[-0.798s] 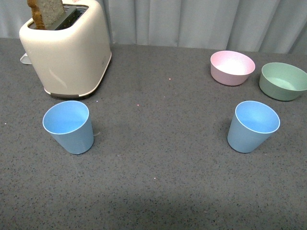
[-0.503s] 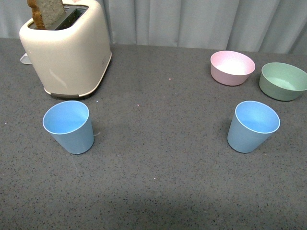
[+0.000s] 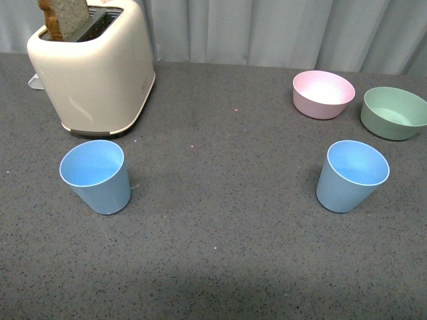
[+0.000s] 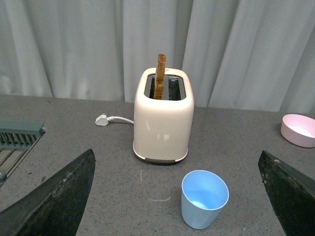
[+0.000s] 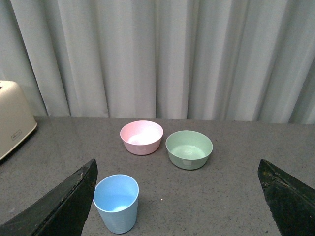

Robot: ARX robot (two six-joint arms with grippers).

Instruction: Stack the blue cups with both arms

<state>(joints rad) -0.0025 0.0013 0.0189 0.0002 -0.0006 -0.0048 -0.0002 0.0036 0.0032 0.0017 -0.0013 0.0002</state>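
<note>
Two light blue cups stand upright and empty on the grey table, far apart. The left blue cup (image 3: 95,175) (image 4: 204,198) sits in front of the toaster. The right blue cup (image 3: 351,175) (image 5: 116,203) stands near the bowls. Neither arm shows in the front view. In the left wrist view my left gripper (image 4: 179,196) is open, its black fingers (image 4: 54,201) wide at both edges, the cup ahead between them and untouched. My right gripper (image 5: 179,199) is open too; its cup lies close to one finger (image 5: 61,206).
A cream toaster (image 3: 93,67) (image 4: 163,118) with a slice of toast stands at the back left, its white plug (image 4: 102,119) on the table. A pink bowl (image 3: 323,93) (image 5: 141,137) and a green bowl (image 3: 393,112) (image 5: 189,149) sit back right. A grey rack (image 4: 17,135) lies at the far left. Curtains hang behind.
</note>
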